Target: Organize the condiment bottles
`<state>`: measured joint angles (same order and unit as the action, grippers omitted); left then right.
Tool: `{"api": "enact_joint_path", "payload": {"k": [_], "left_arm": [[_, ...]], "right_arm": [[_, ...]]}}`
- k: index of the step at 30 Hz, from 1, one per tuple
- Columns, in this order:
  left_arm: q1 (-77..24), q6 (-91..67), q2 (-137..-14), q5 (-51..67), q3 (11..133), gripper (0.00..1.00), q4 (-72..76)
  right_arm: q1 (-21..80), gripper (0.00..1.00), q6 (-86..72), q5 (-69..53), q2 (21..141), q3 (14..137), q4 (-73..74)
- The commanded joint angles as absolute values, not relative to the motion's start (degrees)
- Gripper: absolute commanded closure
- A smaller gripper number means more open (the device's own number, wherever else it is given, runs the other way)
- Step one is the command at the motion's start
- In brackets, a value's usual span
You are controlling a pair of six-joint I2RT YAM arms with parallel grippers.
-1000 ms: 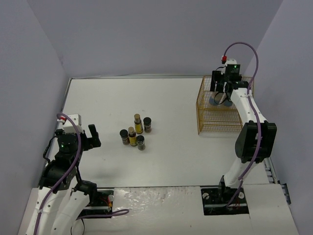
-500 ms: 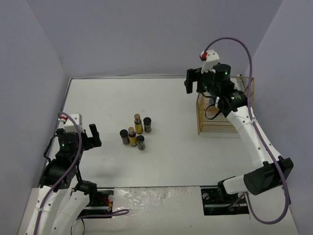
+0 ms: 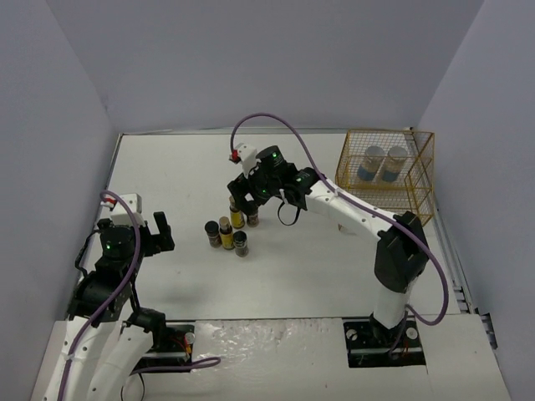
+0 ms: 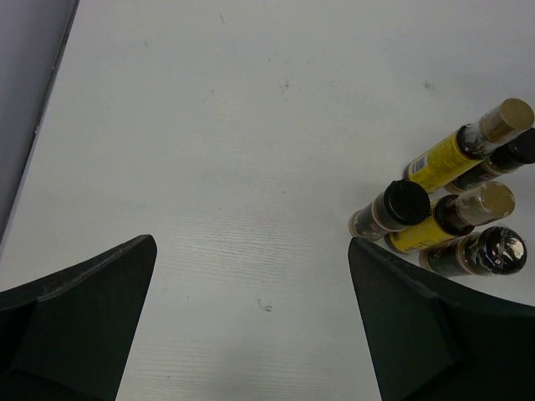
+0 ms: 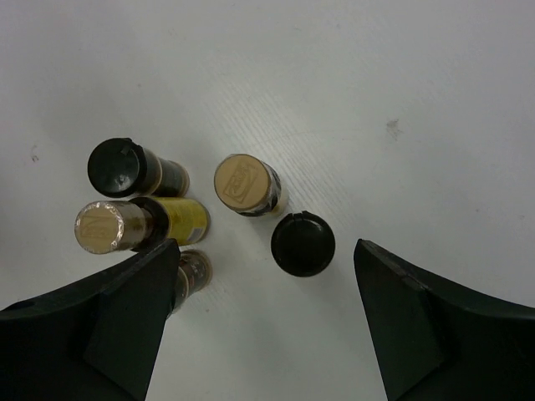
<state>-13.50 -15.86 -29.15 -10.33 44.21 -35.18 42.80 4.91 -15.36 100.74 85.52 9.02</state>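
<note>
Condiment bottles (image 3: 231, 224): five stand in a tight cluster on the table (image 3: 167, 167), left of centre. They are two yellow bottles (image 5: 180, 219) and three dark jars (image 5: 303, 244). Two jars with silver lids (image 3: 370, 164) sit side by side in the wire basket (image 3: 422, 200), far right. Judged under a third done; five left to move. Right gripper (image 5: 265, 251) hovers over the cluster, jaws wide, holding nothing. Left gripper (image 4: 251, 242) near left, jaws wide, empty, apart from the cluster.

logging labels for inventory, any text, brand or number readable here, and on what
None can be read.
yellow bottle: label print blurred
tan cap: stamped mark, illegible
jars in wire basket: labels too small
</note>
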Motion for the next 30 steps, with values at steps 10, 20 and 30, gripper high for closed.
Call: {"api": "enact_joint_path", "payload": {"k": [10, 20, 30], "left_arm": [[-13.5, -15.7, -29.5, -10.4, 45.3, 0.03, -31.0], [-13.5, -15.7, -29.6, -10.7, 45.3, 0.03, -31.1], [-13.5, -15.6, -29.7, -10.7, 45.3, 0.03, -31.1]], "right_arm": [[44.8, 0.3, 7.5, -17.5, 109.6, 92.9, 4.1], [45.8, 0.48, 8.0, -19.5, 112.7, 94.4, 3.8], [45.7, 0.92, 9.1, -17.0, 110.9, 97.1, 3.9]]}}
